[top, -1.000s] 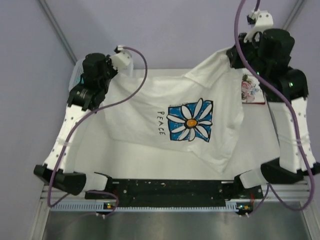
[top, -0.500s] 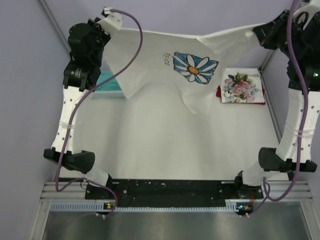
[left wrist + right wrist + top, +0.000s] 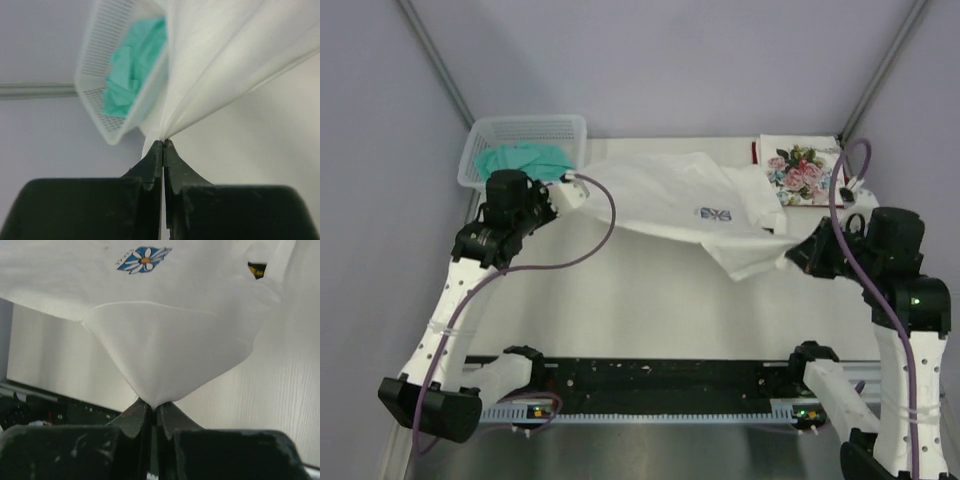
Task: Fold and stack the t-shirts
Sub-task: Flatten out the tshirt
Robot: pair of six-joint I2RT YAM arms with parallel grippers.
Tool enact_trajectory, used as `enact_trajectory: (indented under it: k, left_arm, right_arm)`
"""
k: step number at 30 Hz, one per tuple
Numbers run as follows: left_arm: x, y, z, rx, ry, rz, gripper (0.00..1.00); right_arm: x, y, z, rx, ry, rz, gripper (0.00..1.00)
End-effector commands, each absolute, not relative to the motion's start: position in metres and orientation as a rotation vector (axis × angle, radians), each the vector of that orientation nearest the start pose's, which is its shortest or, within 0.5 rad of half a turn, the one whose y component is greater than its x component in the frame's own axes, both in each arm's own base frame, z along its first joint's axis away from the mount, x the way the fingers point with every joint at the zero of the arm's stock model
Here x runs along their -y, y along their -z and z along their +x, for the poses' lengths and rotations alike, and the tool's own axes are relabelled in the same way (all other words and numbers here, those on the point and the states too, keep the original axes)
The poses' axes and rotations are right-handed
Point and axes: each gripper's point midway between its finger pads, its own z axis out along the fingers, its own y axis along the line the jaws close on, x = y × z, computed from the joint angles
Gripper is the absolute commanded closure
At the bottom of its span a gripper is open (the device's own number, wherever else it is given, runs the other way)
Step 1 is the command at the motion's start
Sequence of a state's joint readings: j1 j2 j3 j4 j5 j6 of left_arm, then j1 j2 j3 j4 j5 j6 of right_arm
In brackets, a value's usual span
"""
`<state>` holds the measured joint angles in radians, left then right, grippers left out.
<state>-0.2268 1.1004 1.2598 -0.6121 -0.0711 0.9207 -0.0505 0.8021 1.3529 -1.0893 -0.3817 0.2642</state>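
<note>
The large white t-shirt (image 3: 670, 195) with the blue daisy print (image 3: 713, 213) is held up over the far middle of the table, stretched between both grippers. My left gripper (image 3: 563, 192) is shut on its left edge; the wrist view shows the cloth (image 3: 220, 60) pinched between the closed tips (image 3: 163, 142). My right gripper (image 3: 798, 255) is shut on its right corner, seen as a cone of white cloth (image 3: 170, 350) with the daisy (image 3: 144, 259) beyond. The folded rose-print shirt (image 3: 802, 172) lies at the far right on a dark red one (image 3: 756, 152).
A pale mesh basket (image 3: 525, 145) holding teal cloth (image 3: 523, 158) stands at the far left, close behind the left gripper; it also shows in the left wrist view (image 3: 120, 75). The black rail (image 3: 660, 378) runs along the near edge.
Both arms have come down and back toward me from the high, far stretch. The white shirt, earlier held spread in the air, is now held lower over the table. Both grips held throughout.
</note>
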Motion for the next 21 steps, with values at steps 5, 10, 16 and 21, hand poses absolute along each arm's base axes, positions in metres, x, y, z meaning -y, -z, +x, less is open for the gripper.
enact_trajectory:
  k: [5, 10, 16, 21]
  left_arm:
    - [0.044, -0.134, 0.183, -2.178, 0.066, 1.603, 1.00]
    - [0.017, -0.102, 0.133, -2.387, 0.065, 1.678, 1.00]
    - [0.010, -0.105, 0.162, -2.404, -0.088, 1.530, 1.00]
    - [0.023, -0.123, 0.233, -2.275, -0.200, 1.314, 1.00]
  right_arm:
    - [-0.092, -0.205, 0.084, -2.610, -0.722, 0.161, 1.00]
    - [-0.100, -0.194, 0.069, -2.651, -0.795, 0.175, 1.00]
    - [-0.104, -0.180, 0.108, -2.592, -0.815, 0.231, 1.00]
    - [-0.091, -0.153, 0.181, -2.493, -0.694, 0.367, 1.00]
